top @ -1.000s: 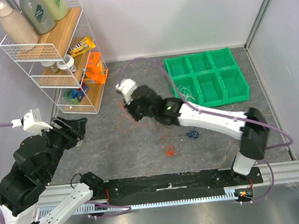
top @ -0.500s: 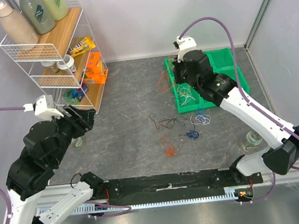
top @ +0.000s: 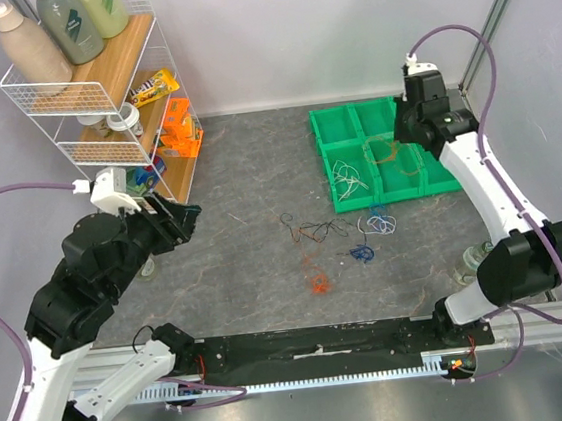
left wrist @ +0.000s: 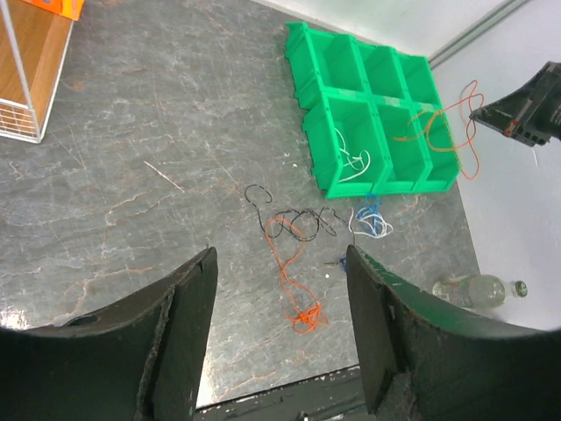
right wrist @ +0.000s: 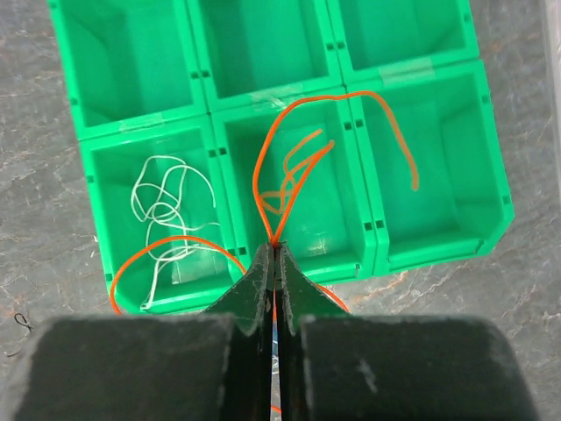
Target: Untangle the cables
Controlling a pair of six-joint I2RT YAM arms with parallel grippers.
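Observation:
My right gripper (right wrist: 275, 248) is shut on a thin orange cable (right wrist: 289, 167) and holds it above the green bin tray (right wrist: 438, 237); the cable's loops hang over the middle front compartment. It also shows in the top view (top: 388, 152). A white cable (right wrist: 166, 210) lies in the front left compartment. On the floor lie a black cable (top: 313, 232), a second orange cable (top: 317, 279), a blue cable (top: 363, 253) and a white-blue loop (top: 381, 224). My left gripper (left wrist: 280, 342) is open and empty, high above the floor cables.
A wire shelf rack (top: 98, 99) with bottles and snack packs stands at the back left. A clear bottle (left wrist: 473, 288) lies on the floor at the right near the right arm's base. Walls close the back and right sides.
My right gripper has carried the orange cable from the tangle in the middle of the floor up and right, over the green tray. My left arm has shifted a little to the right.

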